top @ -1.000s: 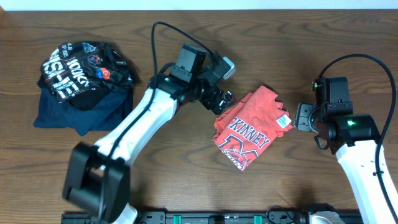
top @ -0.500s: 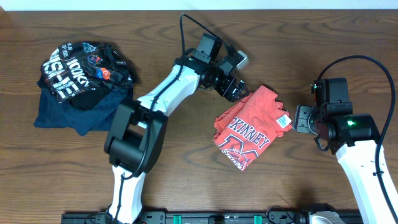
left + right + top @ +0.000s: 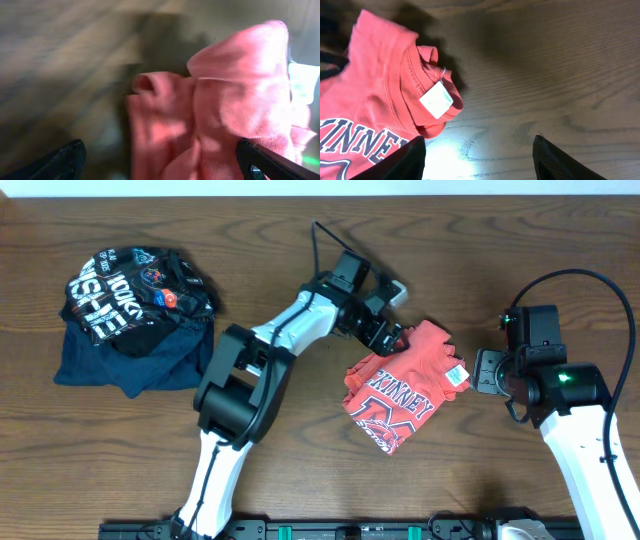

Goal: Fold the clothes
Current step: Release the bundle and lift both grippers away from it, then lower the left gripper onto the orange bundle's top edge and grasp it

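Note:
The orange-red T-shirt [image 3: 405,380] lies crumpled on the table right of centre, its white lettering facing up and a white neck tag [image 3: 436,100] showing. My left gripper [image 3: 390,335] is open at the shirt's upper left edge; in the blurred left wrist view the red cloth [image 3: 220,110] fills the space between the two fingers. My right gripper [image 3: 487,370] is open and empty just right of the shirt; its wrist view shows the collar and lettering [image 3: 375,115] to its left over bare wood.
A black garment with white lettering [image 3: 135,295] sits on a navy blue garment [image 3: 130,360] at the far left. The wooden table [image 3: 300,470] runs to a pale strip at the back edge.
My left gripper has moved right and down to the shirt's upper left edge. The right arm and the shirt have not moved.

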